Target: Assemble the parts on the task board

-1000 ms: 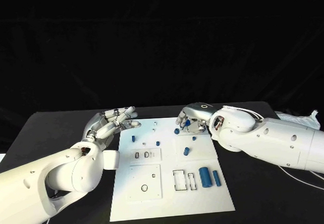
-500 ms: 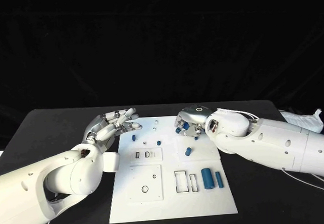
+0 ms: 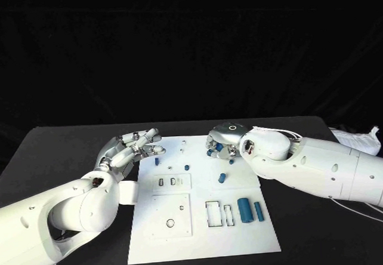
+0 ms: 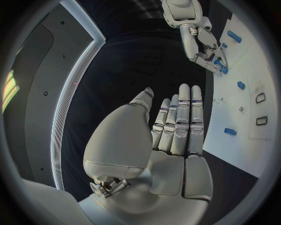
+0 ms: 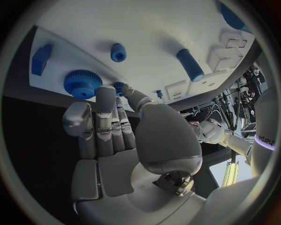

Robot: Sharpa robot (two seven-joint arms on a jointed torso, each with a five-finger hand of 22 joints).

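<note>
Head view: I see the task board (image 3: 200, 227) lying flat on the black tabletop (image 3: 55, 151), blue parts (image 3: 244, 208) spread across it. My left hand (image 3: 130, 147) hovers at the board's left edge, released, fingers apart. My right hand (image 3: 221, 144) sits over the board's far end.

Left wrist view: left hand (image 4: 175, 126) holds nothing, fingers straight.

Right wrist view: right hand (image 5: 114, 126) has its fingertips at a small blue part (image 5: 119, 87) beside the blue gear (image 5: 82, 82); I cannot tell whether it grasps it.

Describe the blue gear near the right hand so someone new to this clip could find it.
Start at the white task board, then go to its edge beside the right hand. The blue gear lies there, just past the fingertips. Unlike the smooth blue pegs nearby, it is a round disc with a toothed rim.
</note>
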